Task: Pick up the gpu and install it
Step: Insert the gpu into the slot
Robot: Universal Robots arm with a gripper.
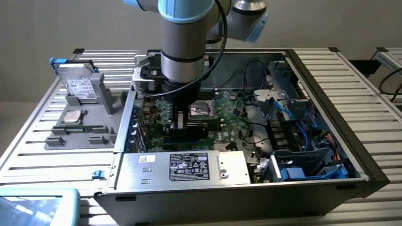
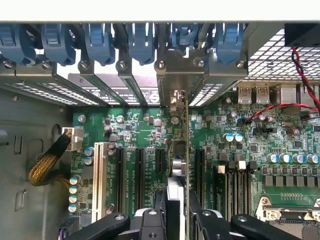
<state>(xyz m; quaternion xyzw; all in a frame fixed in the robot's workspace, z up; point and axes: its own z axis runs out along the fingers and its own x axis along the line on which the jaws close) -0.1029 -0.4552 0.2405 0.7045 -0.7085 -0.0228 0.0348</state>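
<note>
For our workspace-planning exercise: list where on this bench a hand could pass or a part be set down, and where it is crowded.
Free: the slatted table on the exterior view's right of the computer case; also the strip in front of the grey fixture. Crowded: inside the case, where the arm holds the gpu among cables.

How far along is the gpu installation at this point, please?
Done: the gpu is picked up and brought inside the case, standing on edge over the motherboard slots, bracket at the rear openings. In hand: the gripper holds it. Left: release; full seating cannot be confirmed.
</note>
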